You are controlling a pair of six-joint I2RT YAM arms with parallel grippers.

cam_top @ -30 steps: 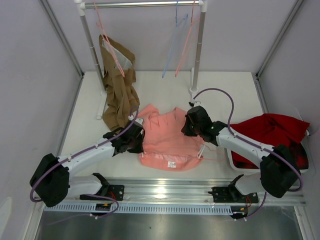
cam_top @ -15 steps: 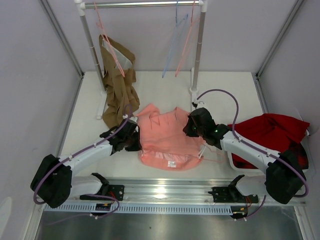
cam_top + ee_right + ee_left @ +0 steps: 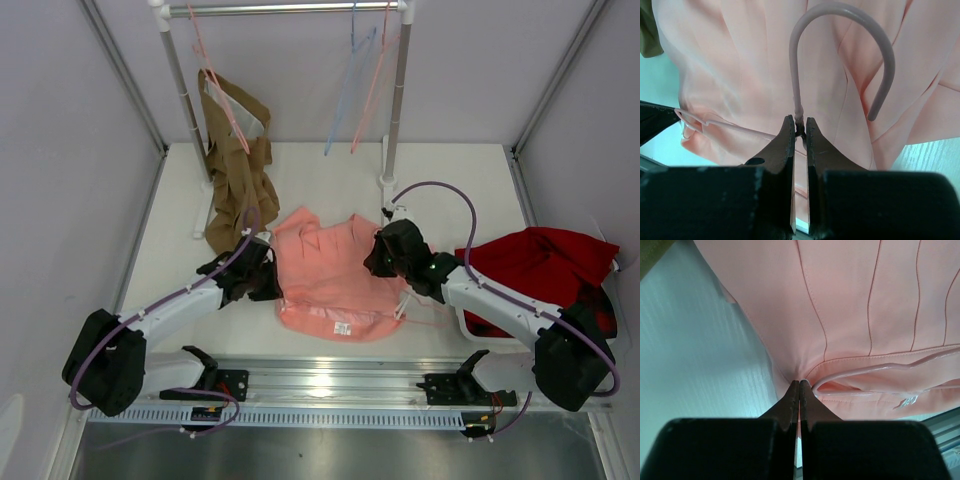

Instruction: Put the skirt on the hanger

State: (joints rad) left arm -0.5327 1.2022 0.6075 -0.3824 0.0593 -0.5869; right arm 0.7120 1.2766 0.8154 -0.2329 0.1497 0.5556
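The salmon-pink skirt [image 3: 330, 275] lies spread on the white table between both arms, its small white label [image 3: 343, 327] near the front hem. My left gripper [image 3: 270, 277] is at the skirt's left edge. In the left wrist view it [image 3: 800, 383] is shut on a pinch of the skirt [image 3: 850, 295], right beside a bend of the pink wire hanger [image 3: 875, 368]. My right gripper [image 3: 378, 258] sits at the skirt's right side. It [image 3: 800, 122] is shut on the hanger's neck, just below the hook [image 3: 794, 75], which stands over the skirt [image 3: 740, 65].
A clothes rack [image 3: 397, 110] stands at the back, with a brown garment [image 3: 238, 195] on a hanger at its left. A pale blue hanger [image 3: 350, 90] and a pink one hang at its right. A dark red cloth [image 3: 540, 265] lies by the right arm.
Both grippers have shifted slightly, the left one back and to the left with the skirt's edge. The skirt's left side is drawn out a little. Both grips are unchanged.
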